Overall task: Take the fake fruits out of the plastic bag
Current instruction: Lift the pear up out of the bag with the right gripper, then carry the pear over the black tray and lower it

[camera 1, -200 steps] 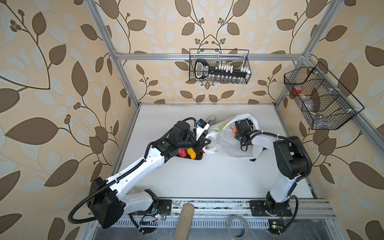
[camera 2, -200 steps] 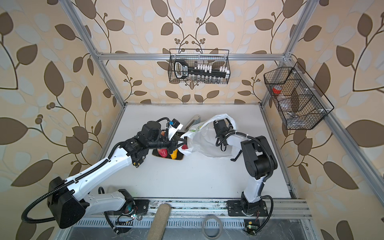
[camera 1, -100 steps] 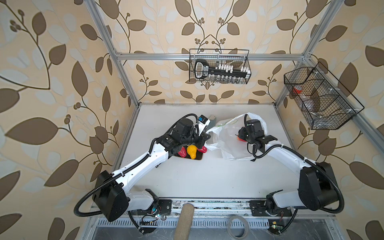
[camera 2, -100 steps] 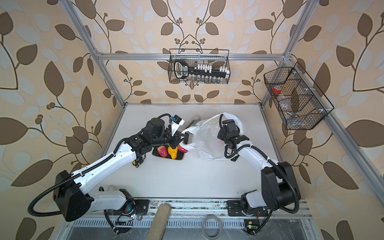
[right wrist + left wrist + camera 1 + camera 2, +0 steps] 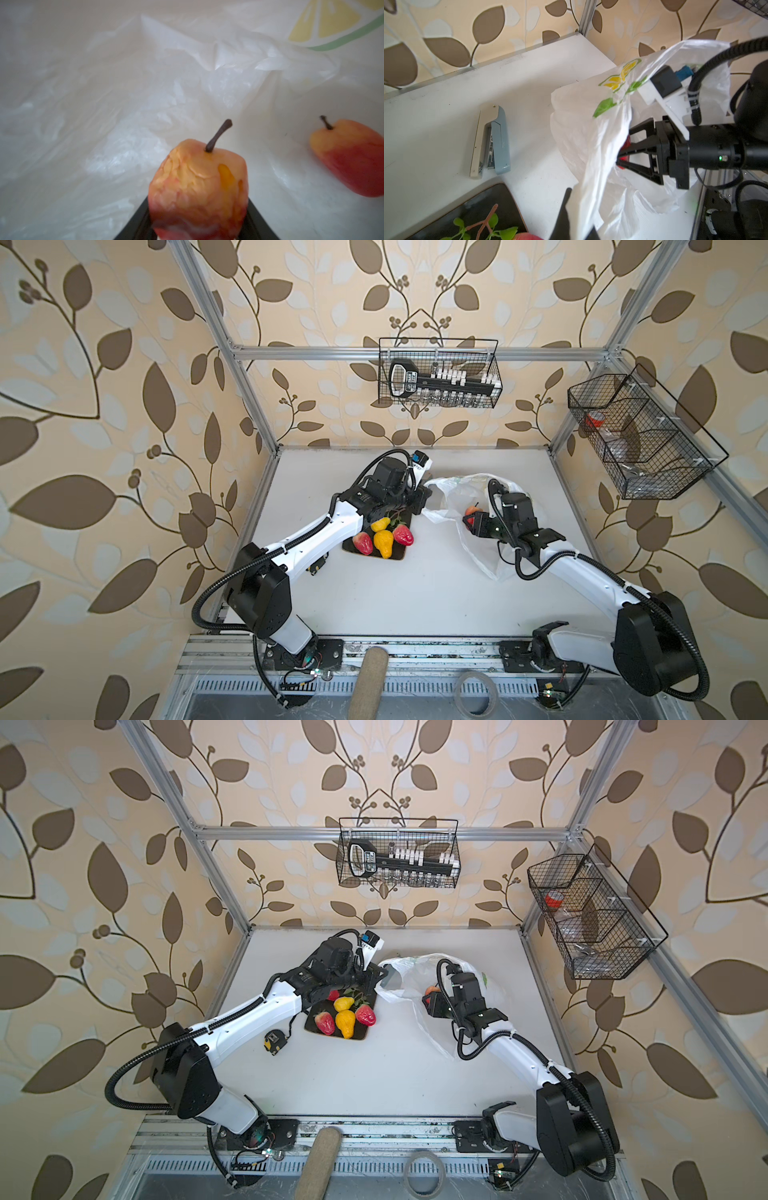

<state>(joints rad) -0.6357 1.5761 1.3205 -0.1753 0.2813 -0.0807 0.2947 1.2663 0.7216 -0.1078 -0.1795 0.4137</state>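
Note:
The plastic bag [image 5: 451,499] [image 5: 405,975], white with a lemon print, lies at the table's back middle with its mouth held up. My left gripper [image 5: 423,506] [image 5: 578,226] is shut on the bag's edge. Inside the mouth my right gripper [image 5: 471,524] [image 5: 430,1006] [image 5: 199,220] is shut on a reddish-yellow apple-like fruit [image 5: 199,182] [image 5: 472,511]. A second such fruit [image 5: 353,160] lies on the bag's floor. Three red strawberries [image 5: 363,542] [image 5: 403,534], a yellow-orange pear [image 5: 383,544] and a lemon [image 5: 380,524] rest on the dark plate [image 5: 397,558].
A grey-white stapler [image 5: 492,141] lies on the table behind the plate. A yellow-black tape measure [image 5: 272,1042] sits by the left forearm. Wire baskets [image 5: 440,373] [image 5: 640,435] hang on the back and right walls. The bag's loose lower flap [image 5: 482,560] spreads toward the front.
My right arm has swung its elbow out to the right, and its gripper with the fruit has drawn a little toward the front. The left gripper has kept hold of the bag's edge.

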